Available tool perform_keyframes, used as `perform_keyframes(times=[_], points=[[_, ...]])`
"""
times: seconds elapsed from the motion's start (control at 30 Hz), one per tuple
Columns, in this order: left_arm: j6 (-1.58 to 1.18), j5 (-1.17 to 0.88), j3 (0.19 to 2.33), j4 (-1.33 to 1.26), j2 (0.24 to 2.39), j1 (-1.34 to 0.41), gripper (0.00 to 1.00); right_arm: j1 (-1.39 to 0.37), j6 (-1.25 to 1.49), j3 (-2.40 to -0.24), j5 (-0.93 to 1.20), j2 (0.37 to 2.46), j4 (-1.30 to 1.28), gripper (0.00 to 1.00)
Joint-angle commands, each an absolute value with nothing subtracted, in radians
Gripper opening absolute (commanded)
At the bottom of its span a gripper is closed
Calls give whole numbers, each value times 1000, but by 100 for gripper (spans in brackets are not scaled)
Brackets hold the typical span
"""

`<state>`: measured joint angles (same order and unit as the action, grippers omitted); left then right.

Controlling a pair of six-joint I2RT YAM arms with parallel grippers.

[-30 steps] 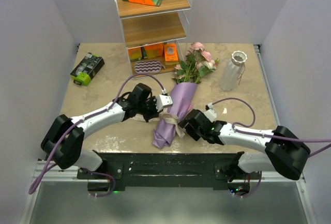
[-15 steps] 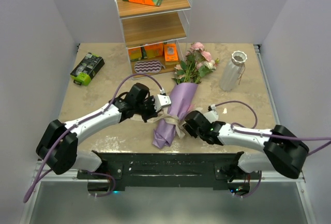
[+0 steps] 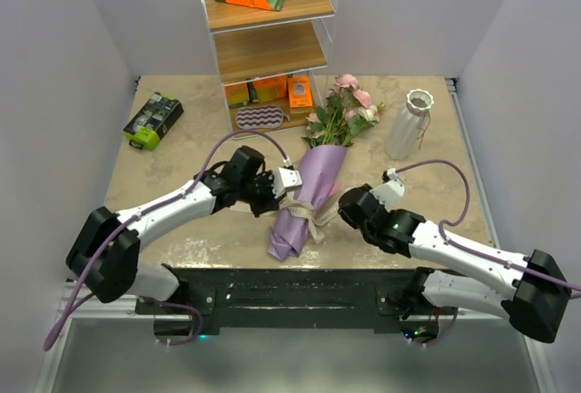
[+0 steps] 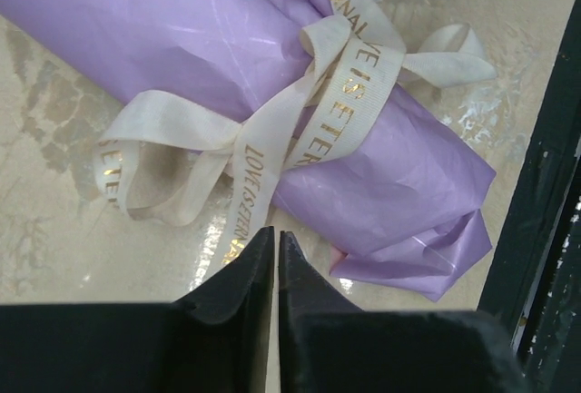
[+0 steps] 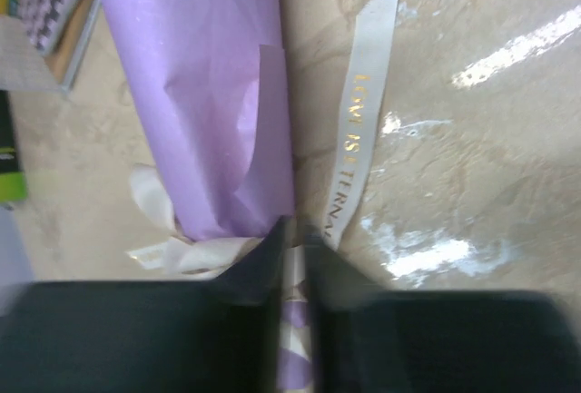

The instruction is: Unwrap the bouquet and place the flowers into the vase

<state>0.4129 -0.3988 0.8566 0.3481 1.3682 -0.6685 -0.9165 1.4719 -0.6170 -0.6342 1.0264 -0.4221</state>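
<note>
The bouquet [image 3: 313, 189] lies on the table as a lavender paper cone, with its flowers [image 3: 345, 107] pointing to the back. The white vase [image 3: 407, 125] stands upright to their right. A cream ribbon [image 4: 349, 75] with gold lettering is tied in a bow round the cone [image 4: 182, 30]. My left gripper [image 3: 289, 181] is at the cone's left side. In the left wrist view it [image 4: 275, 232] is shut, and a ribbon tail [image 4: 250, 184] runs under its tip. My right gripper [image 3: 343, 201] is at the cone's right side. In the right wrist view it [image 5: 292, 230] is nearly shut above a cream strip of ribbon, beside a loose tail [image 5: 363, 130].
A wire and wood shelf rack [image 3: 268, 48] with coloured boxes stands at the back centre, with a striped purple item [image 3: 260, 116] at its foot. A black and green package [image 3: 152, 119] lies at the back left. A black rail [image 3: 290, 295] runs along the near edge.
My right gripper has nearly shut and shifted up and to the right, away from the cone's tail. The left arm has barely moved.
</note>
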Motion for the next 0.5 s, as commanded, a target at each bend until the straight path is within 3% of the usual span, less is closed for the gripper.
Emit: perform_keyframes(times=[0.0,0.07,0.1,0.4,0.43,0.47], points=[[428,-485,913,328,1454,-676,26,-920,1212,-635,-625,1012,-468,38],[429,-500,933,321,1483,-676,32,-928,1140,-630,-611,1008,-459,58],[431,-500,949,315,1506,-675,36,-942,1120,-630,-612,1002,-457,60],[459,-454,927,201,1548,-676,41,-1058,916,-768,-666,1035,-485,61],[465,-450,917,187,1543,-676,45,-1068,907,-781,-673,1045,-494,61],[474,-443,899,166,1531,-676,56,-1077,890,-801,-676,1049,-500,60]])
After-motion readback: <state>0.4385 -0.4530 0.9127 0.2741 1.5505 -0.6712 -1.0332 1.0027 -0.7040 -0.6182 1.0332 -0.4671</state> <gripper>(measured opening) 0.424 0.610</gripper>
